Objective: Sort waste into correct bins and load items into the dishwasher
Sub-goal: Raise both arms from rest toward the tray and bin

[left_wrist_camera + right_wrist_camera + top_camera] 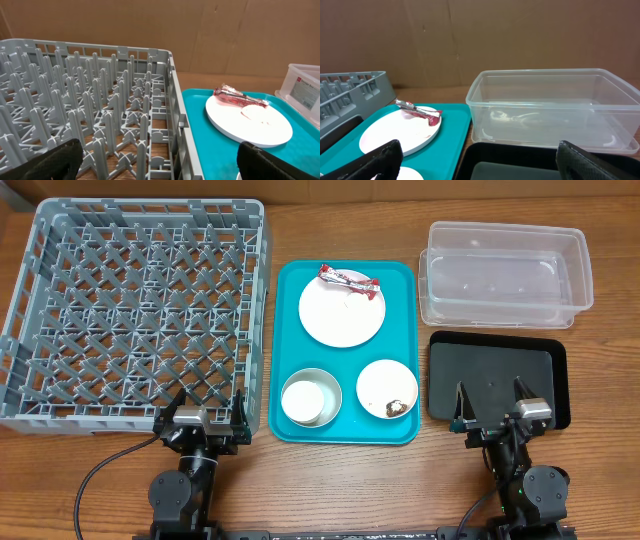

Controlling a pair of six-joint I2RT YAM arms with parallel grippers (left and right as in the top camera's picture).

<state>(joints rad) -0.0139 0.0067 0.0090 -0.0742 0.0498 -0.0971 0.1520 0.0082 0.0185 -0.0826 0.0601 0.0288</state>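
The grey dishwasher rack (140,310) stands at the left. The teal tray (290,330) holds a white plate (342,315) with the red-and-white wrapper (348,280) on its far edge. Nearer on the tray are a pale grey bowl (331,381) with a white cup (305,400) in it, and a small white bowl (378,378) with a brown lump (397,408). The clear tub (505,272) and the black tray (497,375) are at the right. My left gripper (209,402) is open and empty at the rack's near edge. My right gripper (490,394) is open and empty over the black tray's near edge.
The left wrist view shows the rack's pegs (100,100), the plate (250,125) and the wrapper (237,96). The right wrist view shows the clear tub (550,105), empty, behind the black tray (520,167). A cardboard wall stands behind the wooden table.
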